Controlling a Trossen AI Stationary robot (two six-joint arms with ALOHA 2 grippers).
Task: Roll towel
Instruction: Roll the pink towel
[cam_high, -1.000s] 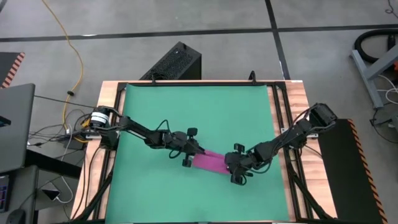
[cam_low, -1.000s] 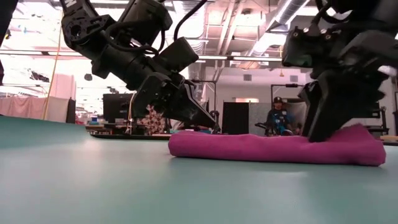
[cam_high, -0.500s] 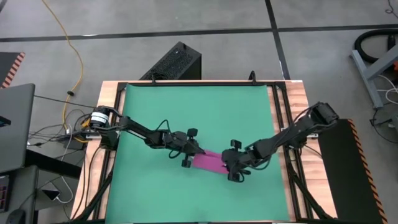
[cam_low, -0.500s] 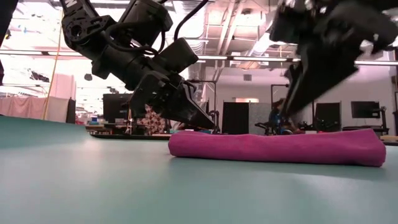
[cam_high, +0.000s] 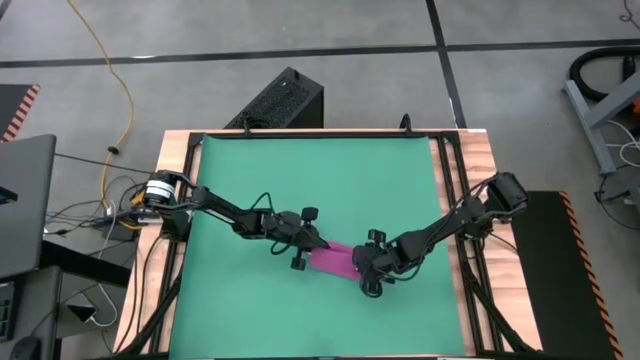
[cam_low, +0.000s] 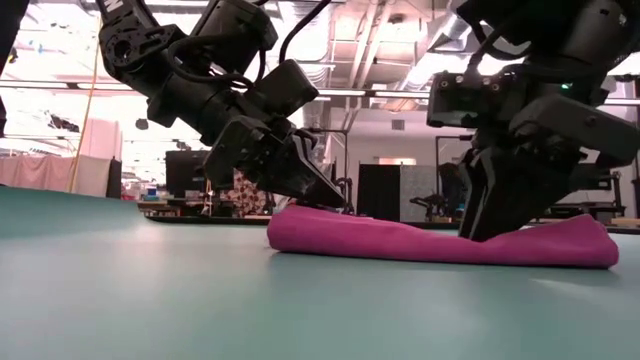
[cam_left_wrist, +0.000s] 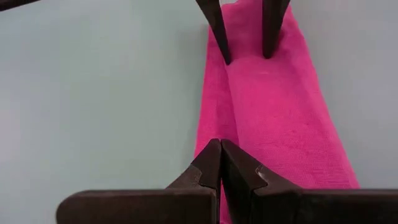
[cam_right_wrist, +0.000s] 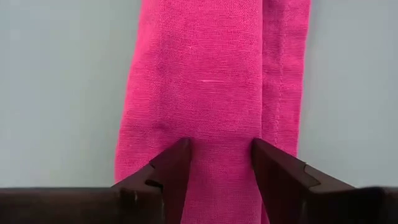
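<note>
The magenta-pink towel lies as a long flattened strip on the green mat, near the middle of its near half. My left gripper is shut at the towel's left end, slanting down from the left. My right gripper stands open over the towel's middle, its two fingertips down on the cloth; in the low view it stands steeply above the towel. The towel's right end lies thick and rounded on the mat. My left gripper's shut fingertips rest on top of the towel near its left end, slanting down from the table's left and lying along the strip. The towel lies flat on the mat beneath them. My right gripper presses both open fingertips down onto the towel's top at about mid-length, coming steeply from above. The cloth is dented in there and stays on the mat.
A black box stands beyond the mat's far edge, and a laptop and cables lie left of the table. Bare green mat lies on all sides of the towel.
My right gripper has lifted off the towel's right end, gone along the strip toward the table's left and come down on its middle, denting the cloth. The right end has sunk a little, rounded. My left gripper has kept still.
</note>
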